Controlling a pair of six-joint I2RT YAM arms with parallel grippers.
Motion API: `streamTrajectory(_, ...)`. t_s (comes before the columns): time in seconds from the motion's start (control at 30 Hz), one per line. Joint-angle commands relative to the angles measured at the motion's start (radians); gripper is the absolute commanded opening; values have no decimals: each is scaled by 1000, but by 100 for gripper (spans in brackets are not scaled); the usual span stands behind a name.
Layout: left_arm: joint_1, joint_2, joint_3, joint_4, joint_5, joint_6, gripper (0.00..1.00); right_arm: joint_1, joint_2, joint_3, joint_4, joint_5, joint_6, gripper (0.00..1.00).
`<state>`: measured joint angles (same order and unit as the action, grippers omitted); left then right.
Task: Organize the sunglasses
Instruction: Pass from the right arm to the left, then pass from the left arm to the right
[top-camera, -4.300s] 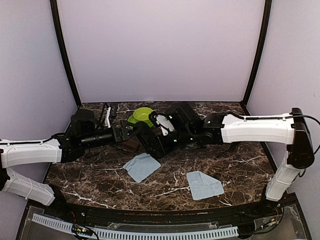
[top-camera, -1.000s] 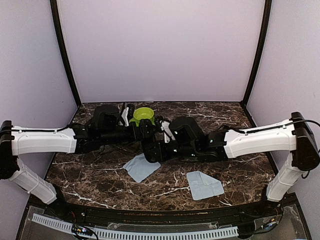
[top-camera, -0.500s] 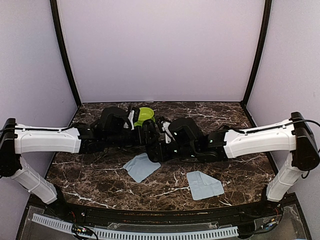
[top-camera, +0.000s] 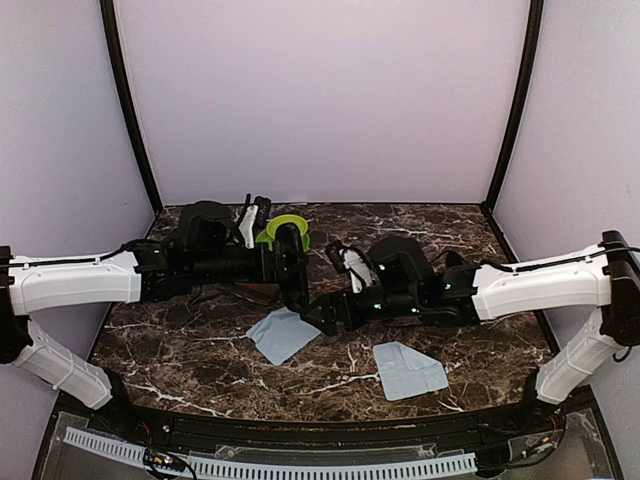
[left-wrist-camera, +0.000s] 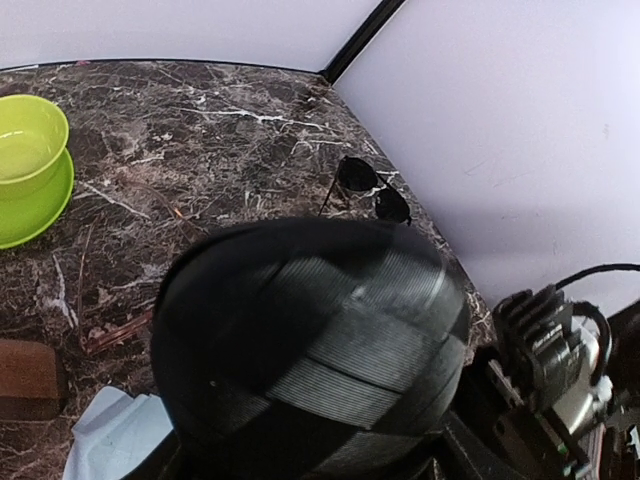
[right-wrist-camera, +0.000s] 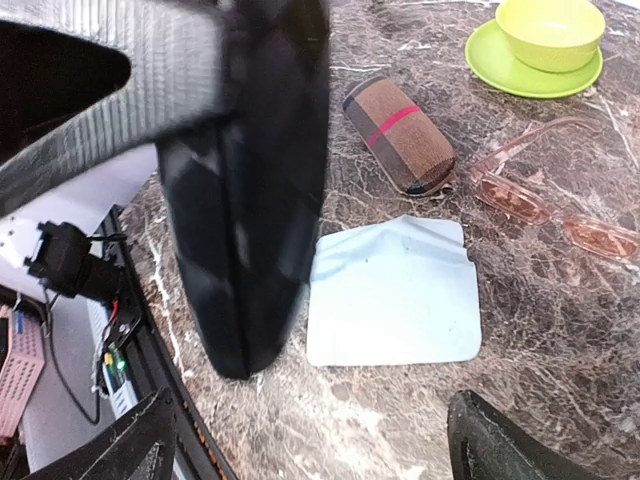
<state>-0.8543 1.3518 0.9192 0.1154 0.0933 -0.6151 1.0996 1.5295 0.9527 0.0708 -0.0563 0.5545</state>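
Note:
A black oblong case (left-wrist-camera: 310, 340) fills the left wrist view, and my left gripper (top-camera: 289, 266) is shut on it, holding it end-down above the table (top-camera: 200, 350). My right gripper (right-wrist-camera: 322, 452) is open just right of the case (right-wrist-camera: 250, 200), with nothing between its fingers (right-wrist-camera: 140, 440). The pink sunglasses (right-wrist-camera: 550, 212) lie unfolded on the marble beside a brown striped case (right-wrist-camera: 400, 135). The black wire-frame sunglasses (left-wrist-camera: 372, 190) lie near the wall at the table's far right side. In the top view the arms hide both pairs.
A green bowl on a green saucer (top-camera: 285, 232) stands at the back centre. One light blue cloth (top-camera: 283, 333) lies under the grippers, another (top-camera: 410, 370) nearer the front right. Purple walls enclose the table on three sides.
My right gripper has opened, let go of the black case and drawn back to the right. The left gripper has closed on the case and now holds it alone.

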Motion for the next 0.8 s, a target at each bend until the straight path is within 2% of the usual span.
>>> streamTrajectory(0.0,66,-55,-41,38,262,116,14,-75,-119,-47,29,-218,-116,95)
streamTrajectory(0.1,74,-48,-38,20,409,179,14,-118,-178,-46,2,-302,-182,95)
streamTrajectory(0.27,74,-43,-45,11,557,247,14,-168,-190,-5,-26,-402,-248,97)
streamTrajectory(0.5,70,-28,-51,61,700,257,14,-194,-113,74,-2,-566,-270,100)
streamTrajectory(0.77,51,5,-75,165,769,214,14,-205,-51,104,99,-669,-206,100)
